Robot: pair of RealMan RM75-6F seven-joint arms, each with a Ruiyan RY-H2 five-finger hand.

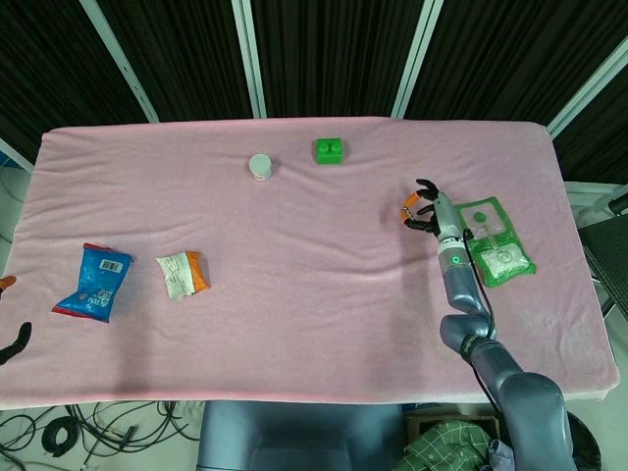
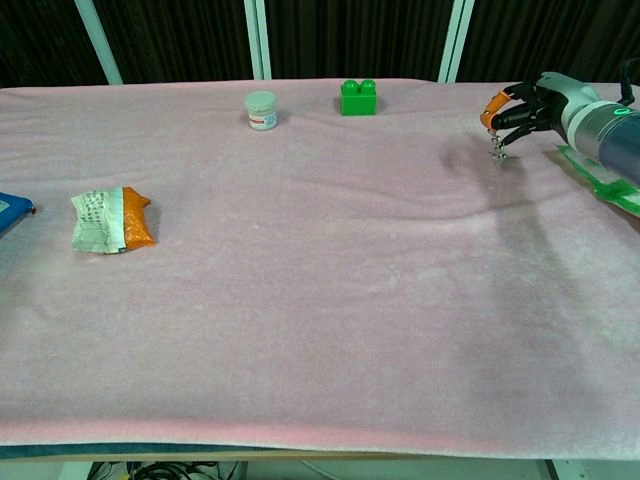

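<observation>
Left hand (image 1: 12, 339) barely visible at left table edge, state unclear. Blue packet (image 1: 94, 283), orange-white packet (image 1: 183, 274) mid-left; white jar (image 1: 260, 166), green block (image 1: 330, 150) far side. Right hand (image 1: 424, 210) pinches small metal trinket (image 2: 497, 152), dangling above cloth, beside green pouch (image 1: 496, 242).

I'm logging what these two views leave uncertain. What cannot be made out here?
- Small metal thing dangling from the right hand: too small to identify in either view.
- Left hand: cut off by the head view's left edge; grip unreadable.
- Blue packet: cropped by the chest view's left edge.
- Green package print: too small.
</observation>
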